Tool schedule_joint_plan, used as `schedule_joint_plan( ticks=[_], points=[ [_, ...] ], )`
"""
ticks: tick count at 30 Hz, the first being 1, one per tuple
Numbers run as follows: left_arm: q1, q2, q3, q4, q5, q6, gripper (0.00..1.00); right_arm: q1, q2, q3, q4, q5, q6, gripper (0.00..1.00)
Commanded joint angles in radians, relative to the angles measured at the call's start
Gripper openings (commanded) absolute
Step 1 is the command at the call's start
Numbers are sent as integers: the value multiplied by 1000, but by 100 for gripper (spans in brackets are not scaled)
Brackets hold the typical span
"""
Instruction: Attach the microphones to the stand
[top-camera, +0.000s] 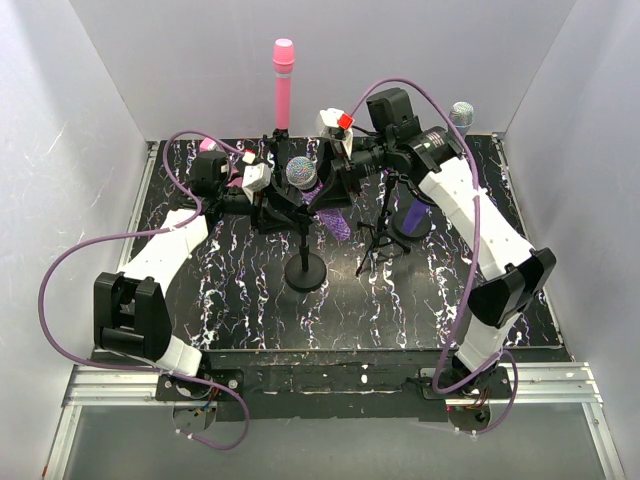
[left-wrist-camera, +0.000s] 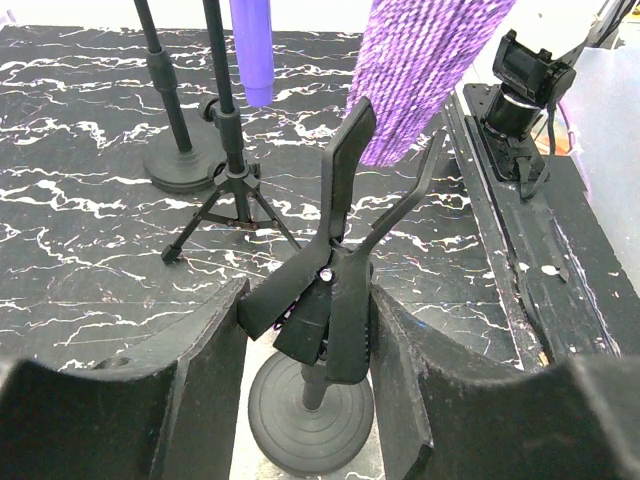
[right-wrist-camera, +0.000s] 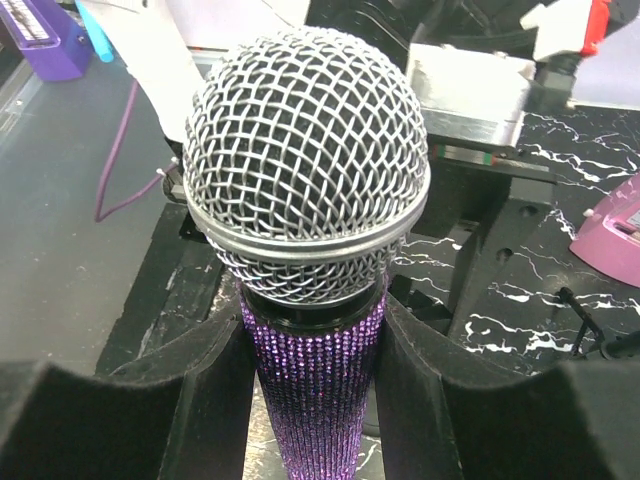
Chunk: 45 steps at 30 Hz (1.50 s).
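The glittery purple microphone (right-wrist-camera: 312, 300) sits clamped between the padded fingers of the right gripper (right-wrist-camera: 312, 420). The grip is on the handle just under the mesh head (right-wrist-camera: 305, 140), which stands beyond the fingertips. The left gripper (left-wrist-camera: 310, 340) is closed on the handles of the spring clip (left-wrist-camera: 335, 260), and the clip's two arms stand spread ahead of its fingers.

1. Hold the left squeeze firm. The clip appears to be sprung and would likely snap shut if the pressure drops.
2. Lower the handle's tapered end along the clip's axis, centred between the spread arms. From the left wrist view the handle hangs just beyond and above them; contact cannot be confirmed.
3. Release the left squeeze first, then the right.

The handle is beaded and rough, so it should resist slipping. The head is domed steel mesh with a smooth band. The clip is matt black plastic on a thin rod above a ridged round base (left-wrist-camera: 310, 415), which could tip under side load. A black tripod stand (left-wrist-camera: 232, 190) stands farther ahead on the marbled tabletop (left-wrist-camera: 90, 250).
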Motion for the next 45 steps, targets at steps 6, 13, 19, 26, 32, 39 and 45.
schedule_joint_plan(
  ticks=[6, 13, 19, 26, 32, 39, 45],
  points=[
    [-9, -50, 26, -6, -25, -10, 30, 23, -17, -13, 125, 16, 119, 1],
    [-4, -85, -6, 11, -45, -21, 98, 20, -3, 18, 125, 22, 127, 1],
    [5, -55, 12, -3, -28, -9, 98, 17, -15, 13, 94, 25, 95, 1],
    [17, -13, 65, -127, 15, 62, 83, 14, 8, 39, 99, 27, 102, 1],
    [17, -7, 63, -125, -3, 50, 22, 15, 23, 51, 114, 27, 124, 1],
    [17, -12, 69, -121, 0, 35, 3, 35, 30, 39, 132, 31, 165, 1],
    [17, -47, 34, -35, -31, -37, 57, 15, 5, 64, 137, 64, 196, 1]
  ],
)
